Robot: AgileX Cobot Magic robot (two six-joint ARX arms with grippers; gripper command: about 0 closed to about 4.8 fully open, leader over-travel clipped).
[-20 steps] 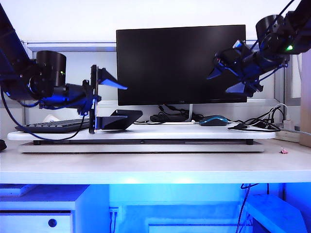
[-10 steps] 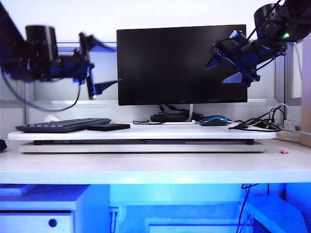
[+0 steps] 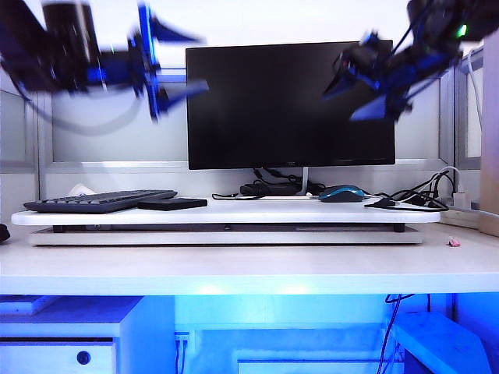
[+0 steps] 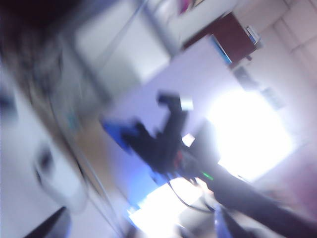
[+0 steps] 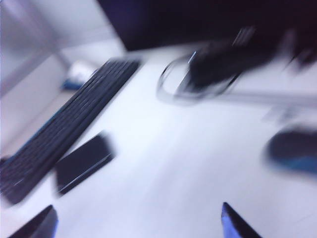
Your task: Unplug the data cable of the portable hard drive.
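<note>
Both grippers hang high above the white desk (image 3: 226,212), jaws spread and empty. Left gripper (image 3: 175,58), blurred, has climbed from beside the keyboard (image 3: 97,200) a second ago to the monitor's (image 3: 290,104) upper left corner. Right gripper (image 3: 362,97) has risen slightly in front of the monitor's upper right. Portable hard drive (image 3: 172,203) lies flat near the desk's left front edge, just beside the keyboard, now uncovered. Mouse (image 3: 343,192) sits towards the right edge. Data cable cannot be made out.

Both wrist views blurred; data cable indiscernible.
</note>
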